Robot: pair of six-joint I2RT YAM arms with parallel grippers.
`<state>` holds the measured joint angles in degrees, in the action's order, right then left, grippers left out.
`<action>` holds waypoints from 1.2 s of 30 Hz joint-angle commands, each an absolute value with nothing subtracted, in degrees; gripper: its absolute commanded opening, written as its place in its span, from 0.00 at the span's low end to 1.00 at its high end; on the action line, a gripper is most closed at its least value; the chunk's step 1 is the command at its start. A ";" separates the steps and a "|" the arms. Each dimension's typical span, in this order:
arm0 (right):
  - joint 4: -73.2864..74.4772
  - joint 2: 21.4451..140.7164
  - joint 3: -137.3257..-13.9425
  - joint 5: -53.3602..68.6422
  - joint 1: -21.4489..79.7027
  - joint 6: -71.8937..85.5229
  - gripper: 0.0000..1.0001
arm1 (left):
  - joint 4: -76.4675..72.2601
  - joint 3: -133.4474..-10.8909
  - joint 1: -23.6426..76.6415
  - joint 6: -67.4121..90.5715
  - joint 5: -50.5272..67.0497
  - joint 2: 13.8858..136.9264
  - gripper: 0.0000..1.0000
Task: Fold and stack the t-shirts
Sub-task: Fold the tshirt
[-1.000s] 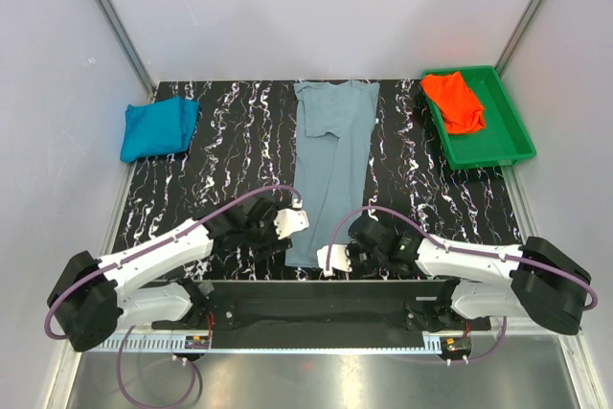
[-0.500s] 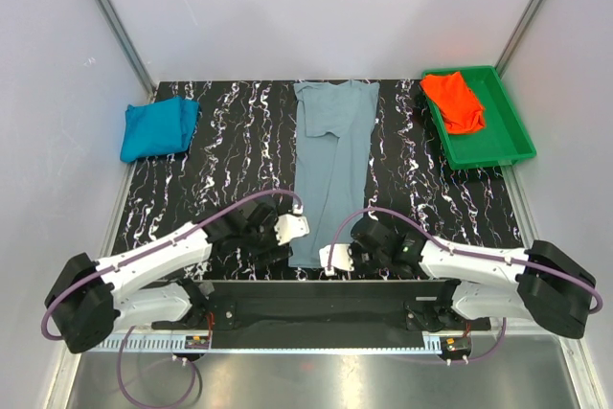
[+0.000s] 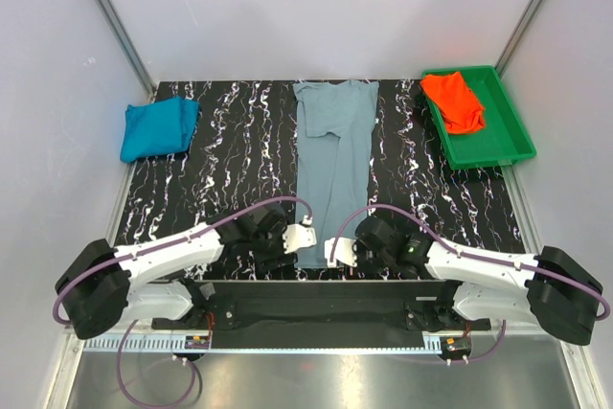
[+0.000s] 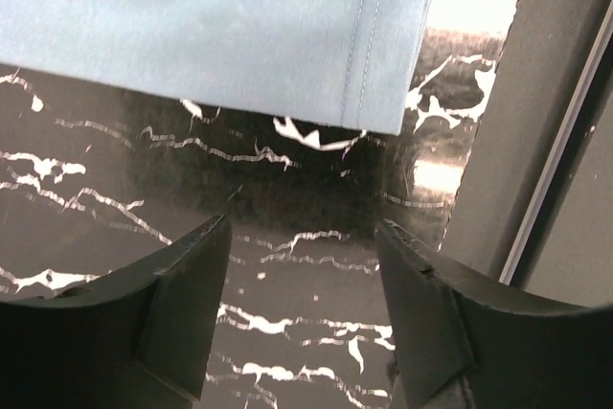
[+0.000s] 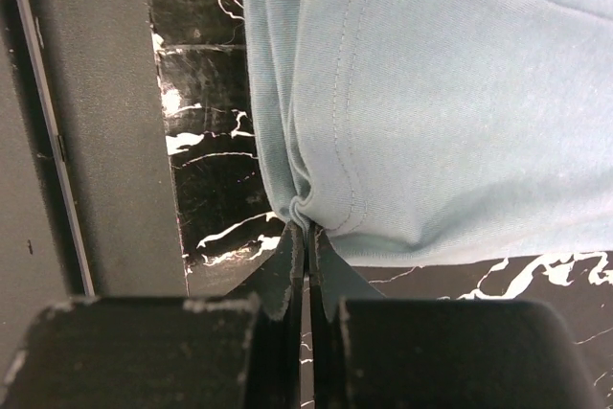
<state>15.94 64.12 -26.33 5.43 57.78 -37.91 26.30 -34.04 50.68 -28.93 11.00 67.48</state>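
Tabletop [image 3: 239,141]: black slab veined with white, carrying all the cloth and both end effectors. The wrist views show its glossy reflections and a grey rail at its near edge.

Grey-blue t-shirt [image 3: 330,160]: dusty, plain, folded lengthwise into a long narrow strip with one short sleeve showing at the far end. It runs from between the two end effectors straight away from them to the far edge. Stitched hem lines show only in the left wrist view [image 4: 239,35] and the right wrist view [image 5: 460,93].

Green tray [image 3: 490,146]: plastic, well ahead of the right end effector and to its right, at the far right corner. Seen in the top view only.

Teal-blue t-shirt [image 3: 158,128]: bright, folded to a small pad, well ahead of the left end effector and to its left.

Orange-red t-shirt [image 3: 455,102]: crumpled and unfolded, lying in the far half of the green tray.

Left end effector [image 3: 299,241]: fingers spread apart over bare tabletop [image 4: 299,237]. The strip's near left corner lies just ahead of the fingertips and is not touched.

Right end effector [image 3: 337,249]: fingers pressed together on the strip's near right corner [image 5: 306,237], where the cloth puckers into small folds at the pinch.
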 commanded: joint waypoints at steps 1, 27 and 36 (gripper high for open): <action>15.82 63.54 -26.89 4.57 56.78 -35.68 0.00 | 20.75 -36.47 50.98 -27.95 14.94 68.64 0.65; 14.85 64.51 -26.89 4.92 55.02 -34.89 0.00 | 32.77 -52.82 39.12 -6.77 38.75 79.98 0.57; 14.59 64.42 -27.33 5.01 55.02 -34.63 0.00 | 37.97 -53.00 36.56 1.84 47.98 82.44 0.57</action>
<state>16.14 64.77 -26.33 5.52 55.51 -35.42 36.12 -51.31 37.30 -2.42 41.74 82.02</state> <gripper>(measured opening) 0.018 0.569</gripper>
